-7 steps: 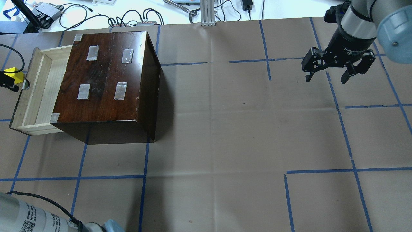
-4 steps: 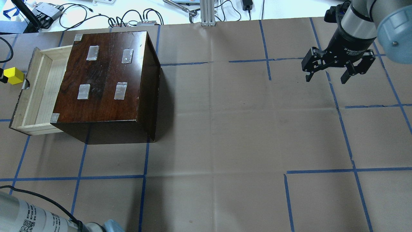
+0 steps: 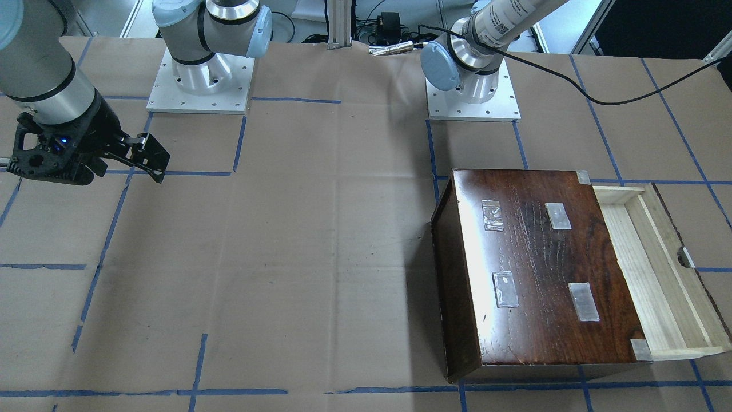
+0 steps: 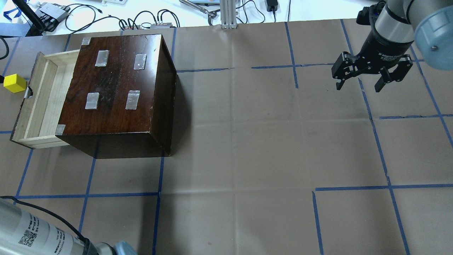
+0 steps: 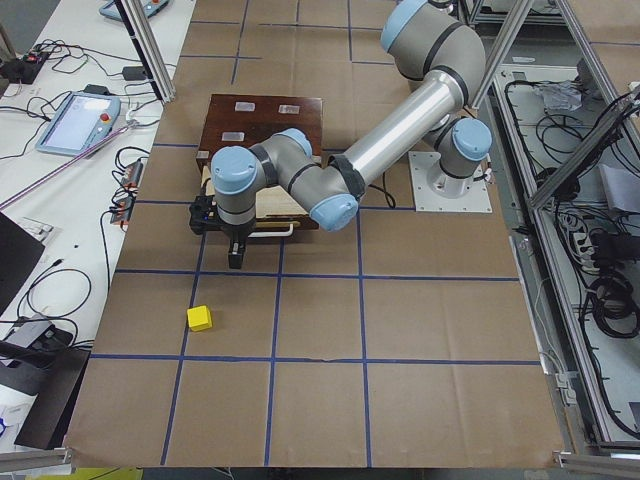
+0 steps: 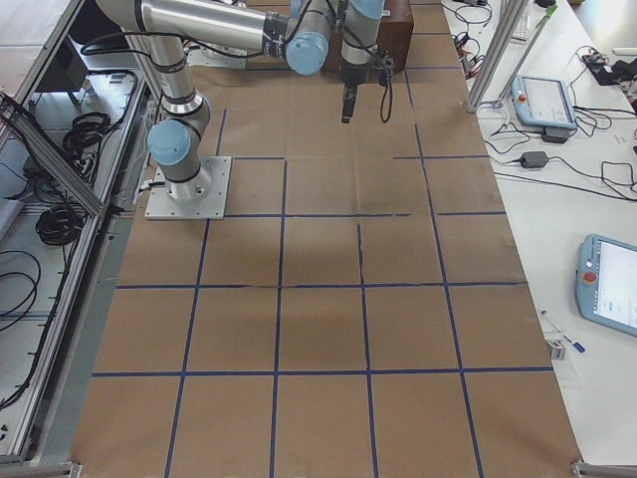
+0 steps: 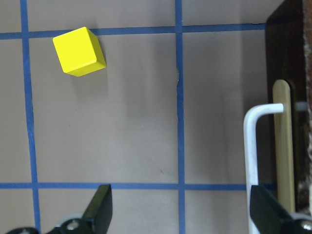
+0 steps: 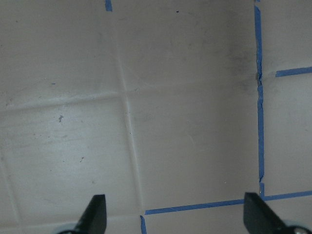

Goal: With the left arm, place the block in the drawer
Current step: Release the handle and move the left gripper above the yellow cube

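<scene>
End effector (image 7: 180, 202) of left arm (image 5: 400, 130) hangs downward, wide open, empty, beside the drawer (image 4: 46, 101).

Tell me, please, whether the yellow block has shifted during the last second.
No. In the overhead view the block lies in the same spot on the paper, just outside the notched front of the drawer.

The left arm (image 5: 400, 130) reaches out with its elbow bent, and the left end effector (image 7: 180, 214) points straight down, fingers spread wide and empty. The right arm (image 4: 393, 28) holds the right end effector (image 4: 358, 86) downward, also spread and empty.
</scene>
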`<action>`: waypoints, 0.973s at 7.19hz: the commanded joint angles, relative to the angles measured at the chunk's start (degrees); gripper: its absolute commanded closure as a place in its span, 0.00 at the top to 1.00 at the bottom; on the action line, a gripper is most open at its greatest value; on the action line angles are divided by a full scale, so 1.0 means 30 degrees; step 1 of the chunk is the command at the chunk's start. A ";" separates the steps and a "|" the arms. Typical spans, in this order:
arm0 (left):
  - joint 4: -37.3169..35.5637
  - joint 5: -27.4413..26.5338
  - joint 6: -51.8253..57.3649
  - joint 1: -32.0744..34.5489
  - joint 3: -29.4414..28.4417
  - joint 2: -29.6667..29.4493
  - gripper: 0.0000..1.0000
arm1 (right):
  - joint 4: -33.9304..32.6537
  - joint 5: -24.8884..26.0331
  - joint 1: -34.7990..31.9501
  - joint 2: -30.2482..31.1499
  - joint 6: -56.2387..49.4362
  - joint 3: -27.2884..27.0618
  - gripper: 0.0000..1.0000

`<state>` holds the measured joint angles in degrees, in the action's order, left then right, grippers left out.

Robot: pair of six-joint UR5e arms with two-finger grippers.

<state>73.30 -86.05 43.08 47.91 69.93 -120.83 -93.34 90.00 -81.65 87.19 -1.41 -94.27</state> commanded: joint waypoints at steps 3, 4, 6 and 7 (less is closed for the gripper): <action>0.1839 0.1222 0.0404 -0.0789 -0.6246 -0.4537 0.99 | 0.0000 0.0000 0.0000 0.0000 0.0000 0.0017 1.00; 0.2193 0.1668 0.0726 -0.1085 -0.7478 -0.5475 0.99 | 0.0000 -0.0029 0.0000 0.0000 0.0000 -0.0012 1.00; 0.2312 0.1615 0.0932 -0.1146 -0.9910 -0.7088 0.99 | 0.0000 0.0000 0.0000 0.0000 0.0000 -0.0012 1.00; 0.2778 0.1614 0.0934 -0.1147 -1.1285 -0.8053 0.99 | 0.0000 0.0000 0.0000 0.0000 0.0000 -0.0012 1.00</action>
<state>80.40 -81.27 45.65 44.57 41.03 -141.59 -93.34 89.99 -81.65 87.19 -1.41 -94.28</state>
